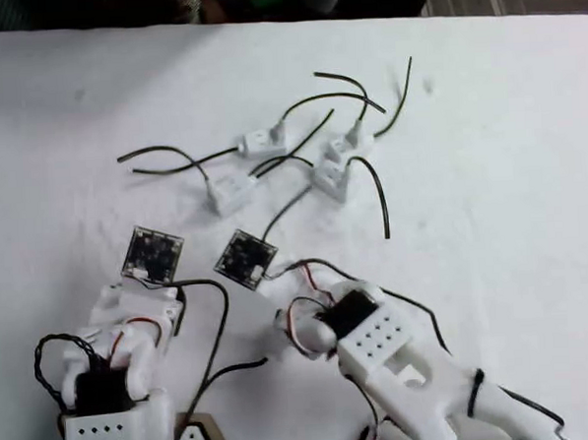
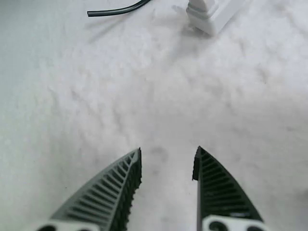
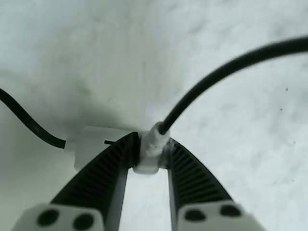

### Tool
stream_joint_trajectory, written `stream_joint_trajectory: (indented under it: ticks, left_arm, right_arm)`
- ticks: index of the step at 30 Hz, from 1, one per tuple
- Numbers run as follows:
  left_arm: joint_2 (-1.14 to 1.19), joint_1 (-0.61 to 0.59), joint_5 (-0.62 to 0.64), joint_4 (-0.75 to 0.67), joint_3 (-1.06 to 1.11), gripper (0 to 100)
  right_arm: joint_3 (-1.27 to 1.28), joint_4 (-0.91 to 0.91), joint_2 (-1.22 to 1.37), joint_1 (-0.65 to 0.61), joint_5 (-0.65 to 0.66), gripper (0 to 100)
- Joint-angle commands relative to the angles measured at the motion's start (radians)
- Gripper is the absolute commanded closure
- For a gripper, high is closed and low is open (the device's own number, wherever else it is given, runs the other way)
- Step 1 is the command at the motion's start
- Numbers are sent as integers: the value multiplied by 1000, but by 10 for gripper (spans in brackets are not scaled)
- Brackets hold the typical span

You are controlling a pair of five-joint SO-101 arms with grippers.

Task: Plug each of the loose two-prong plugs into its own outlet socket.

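My right gripper (image 3: 153, 142) is shut on a small white two-prong plug (image 3: 147, 163) whose black cable (image 3: 216, 77) arcs away over the table. A white socket block (image 3: 91, 144) lies right beside the held plug; contact between them is hidden. In the high view this arm's head (image 1: 245, 257) sits at mid-table, near the front. My left gripper (image 2: 168, 150) hangs open just above the bare white table, nothing between its fingers. A white socket piece (image 2: 211, 14) lies ahead of it. Several white plug and socket pieces (image 1: 260, 141) (image 1: 231, 192) (image 1: 329, 176) (image 1: 347, 141) lie farther back with black leads.
The table (image 1: 508, 169) is covered in white cloth. Loose black wires (image 1: 382, 201) curl around the cluster of pieces at centre. The left arm's head (image 1: 153, 252) is to the left of the right arm's head. The arms' own cables (image 1: 216, 332) trail along the front edge.
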Motion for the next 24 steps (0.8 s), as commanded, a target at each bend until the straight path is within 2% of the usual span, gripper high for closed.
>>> stream_joint_trajectory:
  ticks: [1, 16, 21, 24]
  left_arm:
    - [-8, -7, -9, 2, -6, 815]
    - [-8, -7, -9, 2, -6, 815]
    - [-8, -7, -9, 2, -6, 815]
    - [-8, -7, -9, 2, -6, 815]
  right_arm:
    - [114, 59, -47, 19, 11, 982]
    - [104, 128, -194, 45, 3, 978]
    - [101, 160, -274, 44, 2, 874]
    - [68, 222, -314, 41, 2, 874]
